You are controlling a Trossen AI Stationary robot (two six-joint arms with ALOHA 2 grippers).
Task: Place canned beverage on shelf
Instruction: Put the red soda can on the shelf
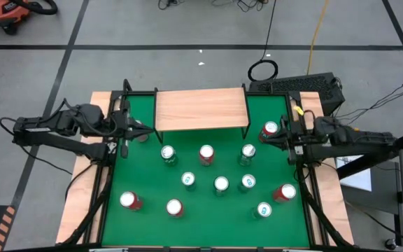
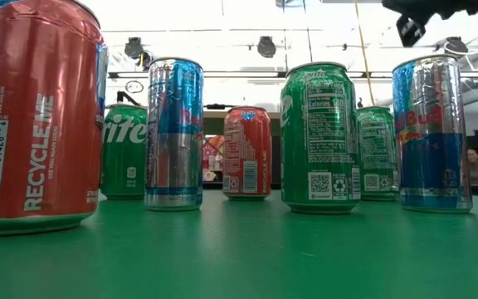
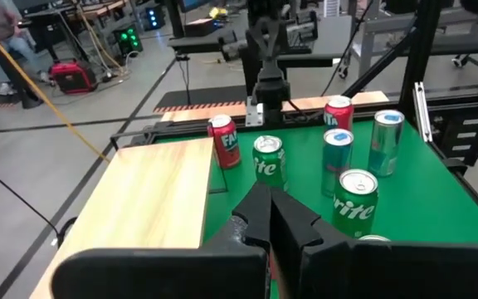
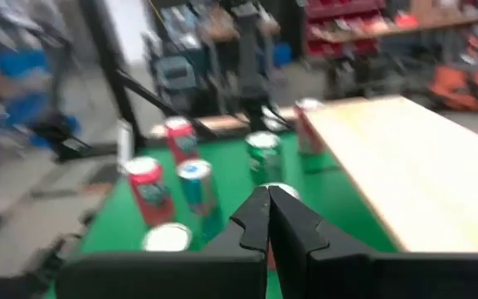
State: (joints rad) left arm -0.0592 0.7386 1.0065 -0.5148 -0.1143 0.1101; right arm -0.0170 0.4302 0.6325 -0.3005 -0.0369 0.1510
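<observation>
No can was held: left gripper (image 1: 147, 129) and right gripper (image 1: 263, 138) were clenched empty beside the bare light-wood shelf (image 1: 200, 109), so a can was judged next to be chosen and grasped.

Both arms are dark, almost black, made of long slim tubes with thicker rounded joints between them. Thin black cables run along the left arm (image 1: 61, 129) and the right arm (image 1: 355, 140). Each arm ends in two black wedge-shaped fingers with pointed tips, the left gripper (image 3: 265, 218) and the right gripper (image 4: 265, 218), on a wide black bar.
</observation>
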